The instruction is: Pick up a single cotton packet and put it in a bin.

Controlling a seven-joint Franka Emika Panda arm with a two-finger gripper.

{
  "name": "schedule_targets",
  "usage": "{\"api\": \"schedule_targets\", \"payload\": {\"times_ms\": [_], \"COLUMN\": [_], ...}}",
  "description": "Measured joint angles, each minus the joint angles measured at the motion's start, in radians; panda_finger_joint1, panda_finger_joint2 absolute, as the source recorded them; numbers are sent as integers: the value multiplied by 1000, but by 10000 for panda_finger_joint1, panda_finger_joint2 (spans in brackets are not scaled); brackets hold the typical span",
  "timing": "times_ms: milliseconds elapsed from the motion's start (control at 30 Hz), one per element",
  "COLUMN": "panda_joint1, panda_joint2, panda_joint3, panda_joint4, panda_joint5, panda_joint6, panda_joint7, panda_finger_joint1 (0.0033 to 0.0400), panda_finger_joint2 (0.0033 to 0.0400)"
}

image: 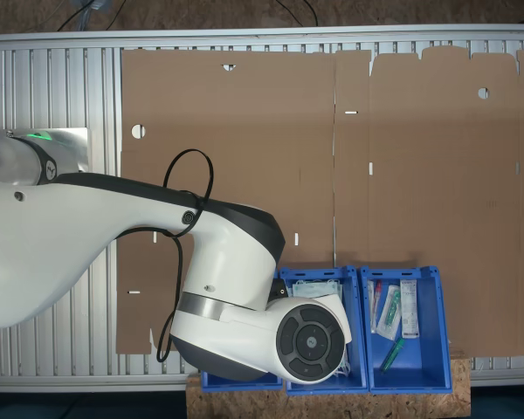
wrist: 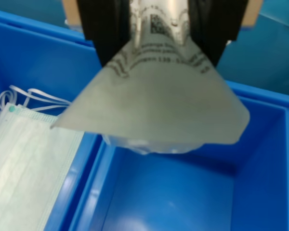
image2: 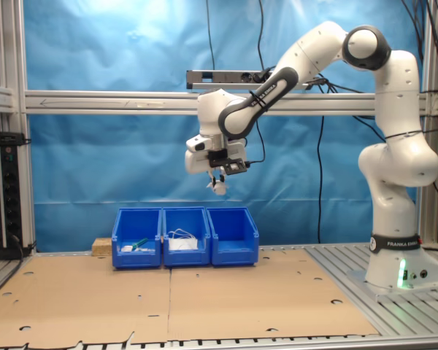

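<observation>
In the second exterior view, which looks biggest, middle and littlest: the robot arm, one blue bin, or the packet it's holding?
Largest to smallest as they look in the second exterior view:
1. The robot arm, by far.
2. The blue bin nearest the arm's base; all three bins look alike in size.
3. The packet held in the gripper, tiny up there.

Print on the packet (wrist: 154, 96) is too blurred to read.
</observation>
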Motion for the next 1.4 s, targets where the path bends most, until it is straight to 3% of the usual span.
{"api": "schedule_targets", "payload": {"times_ms": [633,1100,1400], "panda_joint1": [-18,-20,-20], "panda_joint2": [19,-9,-26], "panda_joint3": [-11,-11,-11], "panda_joint4": [-7,-75,-87], "panda_joint5": [-2,-2,-3], "panda_joint6": [56,70,73], "panda_joint7": [-48,-68,-81], "panda_finger_joint1": [83,83,83], "panda_finger_joint2": [83,83,83]}}
